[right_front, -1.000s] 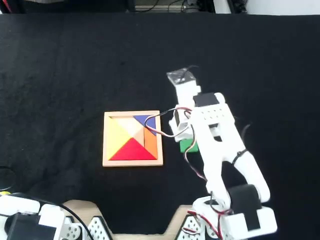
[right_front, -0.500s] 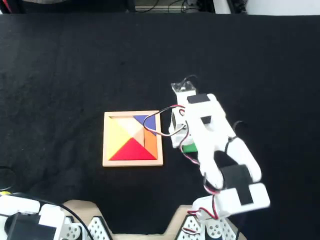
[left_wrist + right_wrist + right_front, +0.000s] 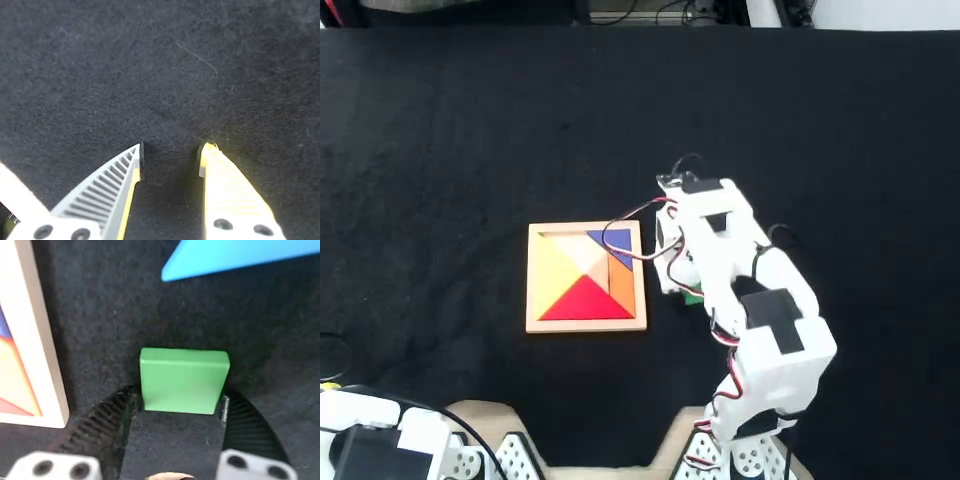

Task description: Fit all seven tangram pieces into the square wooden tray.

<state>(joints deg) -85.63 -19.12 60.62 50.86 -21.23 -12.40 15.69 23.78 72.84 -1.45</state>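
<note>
Looking at the grab on the green square (image 3: 184, 380) here. Lies flat on the table (image 3: 470, 130), roughly mid-table, just off the right edge of the tray (image 3: 637, 275), close but not touching.

Got the right gripper (image 3: 177, 399) parked right over it, jaws spread wide, one finger off each side, nothing pinched yet.

Key bit: sits between the fingertips, going by the wrist view, with the tips past its near edge, about level with its middle. No real long axis to worry about, being a square. Already squared up with the fingers too, so no twist needed by the look of it. Probably just wants a bit more reach forward before closing. Otherwise risks catching only the near half and flicking it out.

Also spotting a light blue piece (image 3: 240, 255) further out past the green, well clear of the jaws.

As for the left gripper (image 3: 170, 160): hangs over bare table, jaws apart, holding nothing. So clearly a right-arm job.

After that, just a short hop over to the tray. Can't tell from here which gap is meant for it.
</note>
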